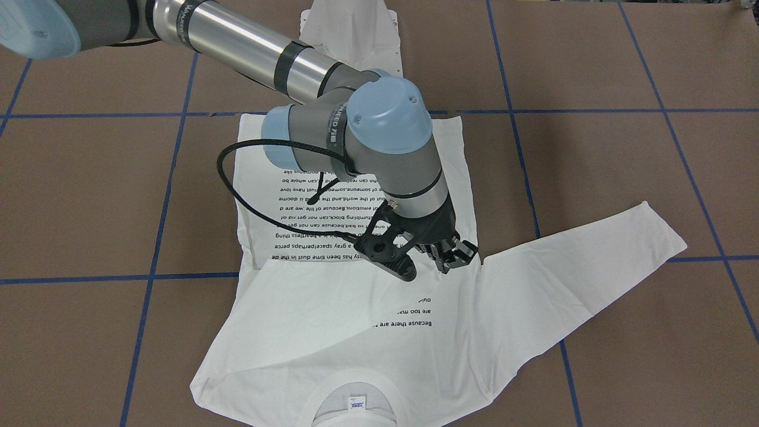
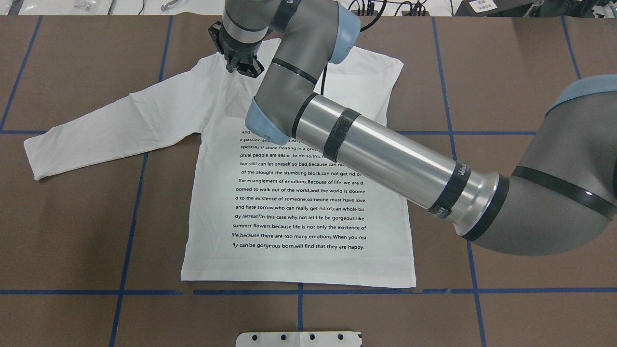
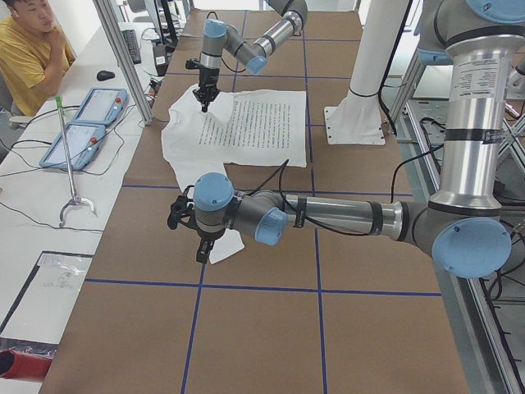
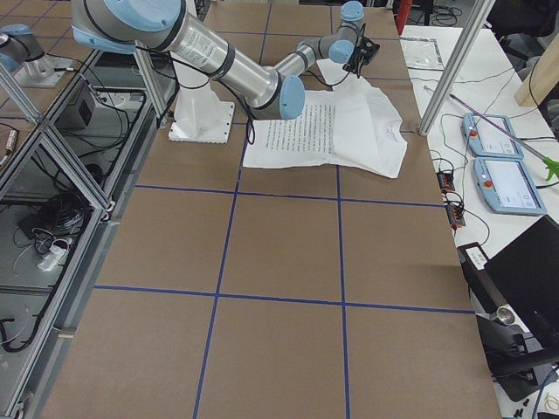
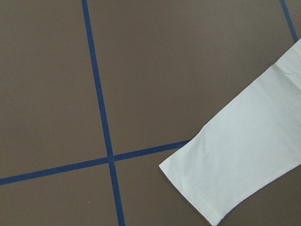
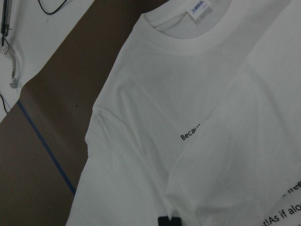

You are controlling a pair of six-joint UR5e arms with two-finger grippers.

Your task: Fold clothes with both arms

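Note:
The white long-sleeved shirt (image 2: 299,270) lies flat with its printed text up and its collar (image 1: 356,403) at the far side. One sleeve is folded across the chest and hides the top text lines. The other sleeve (image 2: 96,125) lies spread out sideways. My right gripper (image 1: 455,261) reaches across to the end of the folded sleeve, and it also shows in the overhead view (image 2: 241,66). In the right wrist view its fingers (image 6: 168,221) look shut at the sleeve's edge. My left gripper (image 3: 199,246) hangs beside the spread sleeve's cuff (image 5: 244,160). I cannot tell whether it is open or shut.
The white pedestal base (image 2: 299,339) stands at the table's near edge. Blue tape lines (image 2: 144,193) grid the brown table. An operator (image 3: 29,49) sits by teach pendants (image 3: 82,123) on a side bench. Aluminium frame posts (image 3: 123,57) stand along that edge.

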